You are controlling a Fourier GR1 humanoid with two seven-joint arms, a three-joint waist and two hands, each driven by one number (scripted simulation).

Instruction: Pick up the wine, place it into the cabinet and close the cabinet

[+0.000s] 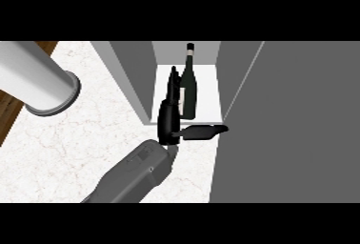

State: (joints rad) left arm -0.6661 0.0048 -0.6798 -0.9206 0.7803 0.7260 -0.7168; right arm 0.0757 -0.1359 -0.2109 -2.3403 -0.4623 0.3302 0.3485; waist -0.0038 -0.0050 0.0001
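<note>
a big grey cabinet door (pixel 295 119) stands open on the right. the cabinet (pixel 134 81) is open, with a white floor inside. a fat grey pipe (pixel 38 78) stands at the far left on the white counter (pixel 63 152). one grey arm comes up from the near edge. its left hand (pixel 167 119) reaches into the cabinet, fingers straight beside the wine (pixel 187 90), thumb out to the right. the dark wine bottle stands inside the cabinet.

Dark glossy glass wine bottle (pixel 188 88), matt grey cabinet (pixel 295 119), white veined marble counter (pixel 84 138), wood edge (pixel 10 112)
</note>
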